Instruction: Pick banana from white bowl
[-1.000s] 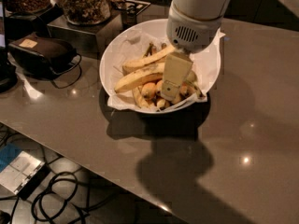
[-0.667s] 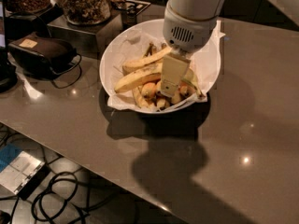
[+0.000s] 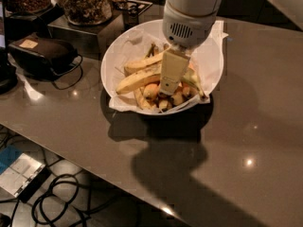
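Down in the white bowl (image 3: 108, 56), the gripper (image 3: 166, 90) points straight down from the arm's fat white wrist. Its tip is among the small stubby bananas (image 3: 151, 91), right at the big banana (image 3: 137, 80)'s end. Can't tell how far it's spread, but it's not clamped on anything. The banana lies across the bowl's near-left part on crumpled paper (image 3: 124, 105). The bowl sits on a grey table (image 3: 246, 126), with a black box (image 3: 42, 53) and snack jars (image 3: 85, 4) nearby. Since a second ago the gripper has slid a bit toward the banana.
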`<act>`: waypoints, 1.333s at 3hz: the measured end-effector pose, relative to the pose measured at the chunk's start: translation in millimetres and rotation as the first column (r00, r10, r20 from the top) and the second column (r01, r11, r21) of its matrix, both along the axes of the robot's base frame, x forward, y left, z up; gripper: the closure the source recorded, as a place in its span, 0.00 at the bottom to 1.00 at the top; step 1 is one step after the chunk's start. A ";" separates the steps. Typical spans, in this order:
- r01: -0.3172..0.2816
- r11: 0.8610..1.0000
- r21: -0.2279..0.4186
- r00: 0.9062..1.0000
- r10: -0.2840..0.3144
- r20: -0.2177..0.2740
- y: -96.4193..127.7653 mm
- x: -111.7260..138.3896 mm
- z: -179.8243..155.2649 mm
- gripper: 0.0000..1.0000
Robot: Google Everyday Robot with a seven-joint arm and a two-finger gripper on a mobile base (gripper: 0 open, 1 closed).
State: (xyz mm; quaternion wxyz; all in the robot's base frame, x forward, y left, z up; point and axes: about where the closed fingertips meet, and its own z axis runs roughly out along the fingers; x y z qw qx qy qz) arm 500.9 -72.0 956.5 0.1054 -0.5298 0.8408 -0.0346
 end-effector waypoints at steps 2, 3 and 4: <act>0.027 1.000 -0.009 0.999 -0.027 -0.019 -6.1 23.3 -9.5 0.29; 0.033 0.999 -0.019 0.998 -0.034 -0.059 -9.0 27.0 -27.6 0.32; 0.023 0.999 -0.040 0.995 -0.027 -0.094 -10.8 23.6 -45.9 0.50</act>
